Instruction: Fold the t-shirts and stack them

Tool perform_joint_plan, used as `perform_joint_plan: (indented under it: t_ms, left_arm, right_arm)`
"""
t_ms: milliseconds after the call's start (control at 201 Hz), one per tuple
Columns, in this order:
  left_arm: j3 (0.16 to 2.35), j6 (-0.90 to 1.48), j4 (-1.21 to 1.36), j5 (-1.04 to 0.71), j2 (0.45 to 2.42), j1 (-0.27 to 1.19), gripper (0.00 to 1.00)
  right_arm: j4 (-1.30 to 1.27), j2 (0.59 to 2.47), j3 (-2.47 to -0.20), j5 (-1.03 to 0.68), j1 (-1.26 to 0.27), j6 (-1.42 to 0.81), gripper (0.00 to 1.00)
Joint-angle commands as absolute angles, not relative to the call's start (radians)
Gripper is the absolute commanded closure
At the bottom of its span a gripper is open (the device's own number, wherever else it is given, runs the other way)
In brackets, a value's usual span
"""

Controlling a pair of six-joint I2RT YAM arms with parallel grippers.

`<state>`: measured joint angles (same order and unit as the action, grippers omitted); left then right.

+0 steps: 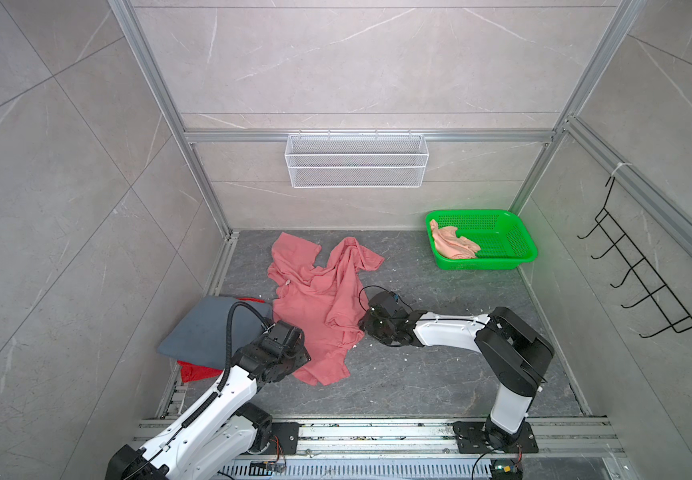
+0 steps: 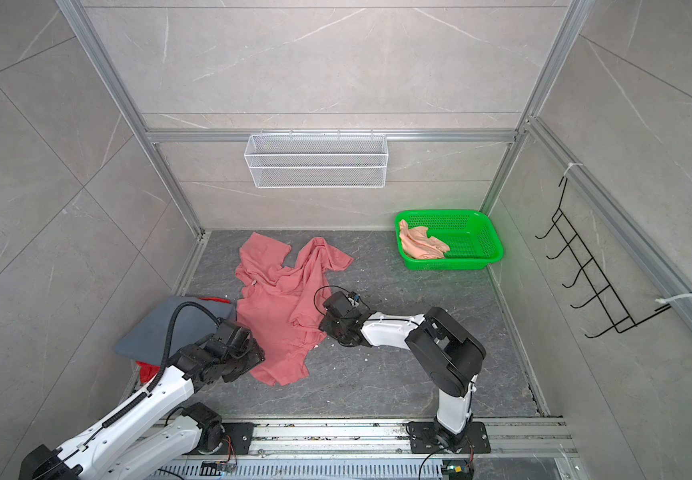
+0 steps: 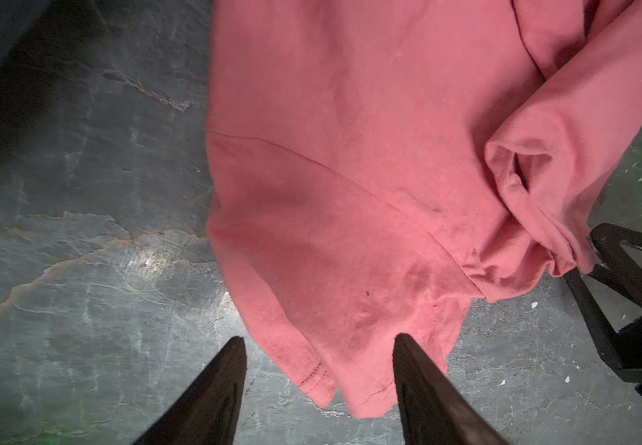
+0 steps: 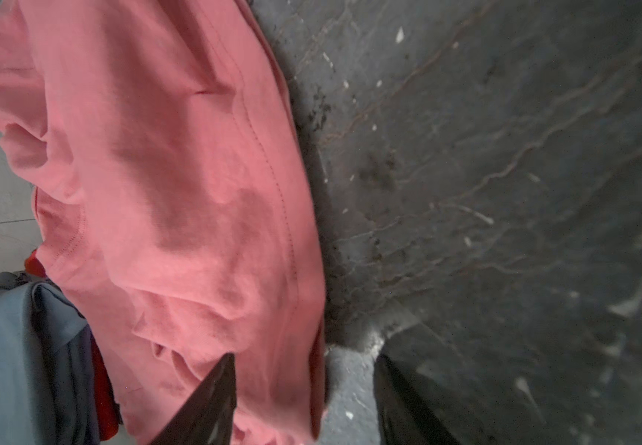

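Now, main shirt: the coral pink t-shirt (image 1: 315, 303) (image 2: 277, 307) lies crumpled and unfolded on the table (image 1: 439, 353) (image 2: 398, 365). It sits left of the middle and runs from near the far edge toward the near edge, with one sleeve at the far end, the other at the near end and a fold doubled over along its right side.
Shirt and left arm: the left gripper (image 3: 319, 339) hangs over the shirt's near-left end. In the left wrist view one finger is above bare table just off the cloth, the other above the cloth (image 3: 350, 154) by the stitched hem.
Left state: jaws parted, nothing pinched between them.
Shirt and right arm: the right gripper (image 4: 304, 358) is low at the shirt's right edge. In the right wrist view one finger is over the cloth (image 4: 157, 192), the other over bare table, with the hemmed edge between them.
Right state: jaws spread, not clamped on the cloth.
Stack, upper: the slate grey-blue t-shirt (image 1: 207, 328) (image 2: 161, 328) (image 4: 11, 346) is folded by the table's left edge, toward the near-left corner, just beside the coral shirt.
Stack, lower: the bright red t-shirt (image 1: 194, 372) (image 2: 149, 372) lies underneath it, showing at its near and far edges.
Basket load: the pale peach t-shirt (image 1: 452, 245) (image 2: 421, 245) lies crumpled against the left wall inside.
Container: the green basket (image 1: 502, 237) (image 2: 473, 237) is at the table's far-right corner, well apart from both grippers.
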<state>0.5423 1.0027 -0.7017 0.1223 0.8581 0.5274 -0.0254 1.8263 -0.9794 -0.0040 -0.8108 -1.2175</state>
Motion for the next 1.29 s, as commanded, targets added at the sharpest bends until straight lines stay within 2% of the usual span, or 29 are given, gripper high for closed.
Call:
perform_joint_plan:
  t_ms: [0,169,219,314,378,433,647,782,941,1120,1285]
  left_arm:
    - [0.560,1.008,-0.685,0.129,0.845,0.522,0.36]
    - [0.557,1.009,-0.684,0.129,0.850,0.522,0.36]
    - [0.559,1.009,-0.687,0.127,0.852,0.522,0.36]
    - [0.559,1.008,-0.696,0.125,0.848,0.522,0.36]
    - [0.559,1.006,-0.718,0.124,0.843,0.521,0.36]
    - [0.559,1.005,-0.744,0.126,0.835,0.520,0.36]
    - [0.544,1.018,-0.841,0.139,0.831,0.520,0.36]
    - [0.509,1.033,-0.796,0.073,0.842,0.519,0.36]
    - [0.475,1.058,-0.776,-0.028,0.833,0.523,0.39]
    - [0.439,1.075,-0.841,-0.078,0.737,0.528,0.44]
    - [0.419,1.058,-0.797,-0.159,0.804,0.528,0.45]
  right_arm:
    - [-0.024,1.854,-0.948,0.011,-0.807,-1.298,0.42]
    - [-0.107,1.887,-0.930,-0.009,-0.809,-1.330,0.46]
    - [-0.122,1.894,-0.931,-0.012,-0.807,-1.332,0.53]
    - [-0.138,1.886,-0.927,-0.002,-0.804,-1.322,0.85]
    - [-0.119,1.862,-0.926,0.022,-0.800,-1.296,0.95]
    - [-0.068,1.828,-0.926,0.056,-0.796,-1.269,1.00]
    - [0.153,1.638,-0.921,0.235,-0.788,-1.133,1.00]
    - [0.243,1.545,-0.909,0.293,-0.781,-1.069,1.00]
    - [0.276,1.474,-0.864,0.329,-0.763,-1.064,1.00]
    - [0.287,1.412,-0.803,0.331,-0.714,-1.065,1.00]
    - [0.301,1.370,-0.772,0.331,-0.683,-1.063,1.00]
